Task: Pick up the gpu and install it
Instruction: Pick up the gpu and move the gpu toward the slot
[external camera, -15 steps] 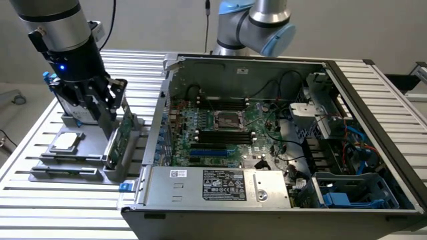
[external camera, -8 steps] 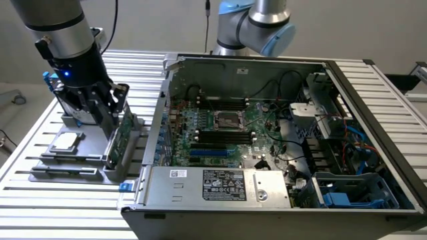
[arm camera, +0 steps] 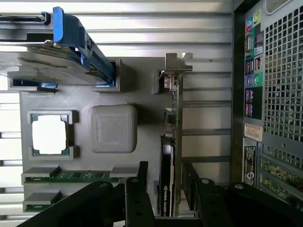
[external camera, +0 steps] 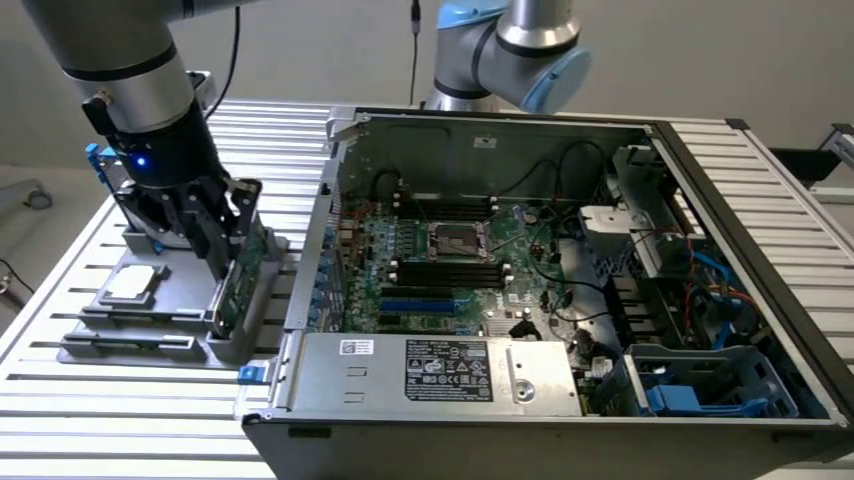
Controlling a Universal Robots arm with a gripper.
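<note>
The gripper [external camera: 214,245] hangs over the grey tray [external camera: 147,355] with its fingers [arm camera: 138,189] partly open, one on each side of the gpu [external camera: 238,285]. They seem not to touch it, but that is hard to see. The gpu stands on its thin edge in the tray. In the exterior view, the square chip [external camera: 131,283] lies at 8 o'clock from the gripper — the open computer case [external camera: 767,290] at 3 o'clock.
</note>
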